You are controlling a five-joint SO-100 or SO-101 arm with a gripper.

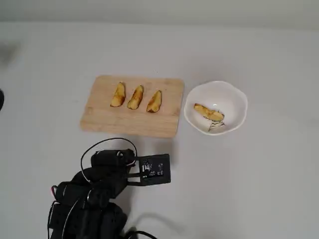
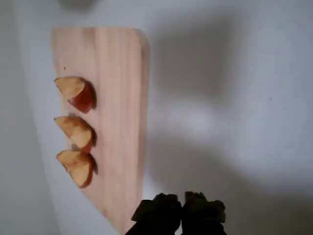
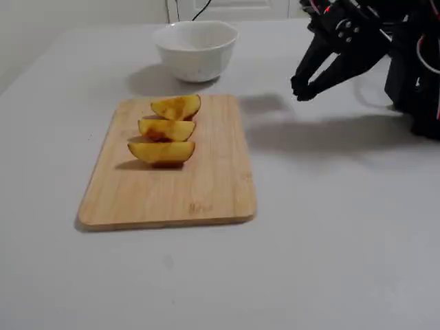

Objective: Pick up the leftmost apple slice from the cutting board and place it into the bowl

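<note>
Three apple slices lie in a row on the cutting board (image 1: 132,119). The leftmost apple slice (image 1: 118,94) is the nearest one in the fixed view (image 3: 161,151) and the lowest one in the wrist view (image 2: 76,166). The white bowl (image 1: 234,99) stands right of the board and holds one more slice (image 1: 208,113). The bowl also shows in the fixed view (image 3: 196,51). My gripper (image 3: 301,91) is shut and empty. It hovers above the bare table beside the board's long front edge, apart from the slices. Its closed fingertips (image 2: 168,210) show at the bottom of the wrist view.
My arm (image 1: 94,199) and its wrist camera (image 1: 154,169) sit at the lower left of the overhead view, in front of the board. The table (image 1: 259,189) around the board and bowl is plain grey-white. The board (image 2: 115,98) fills the left of the wrist view.
</note>
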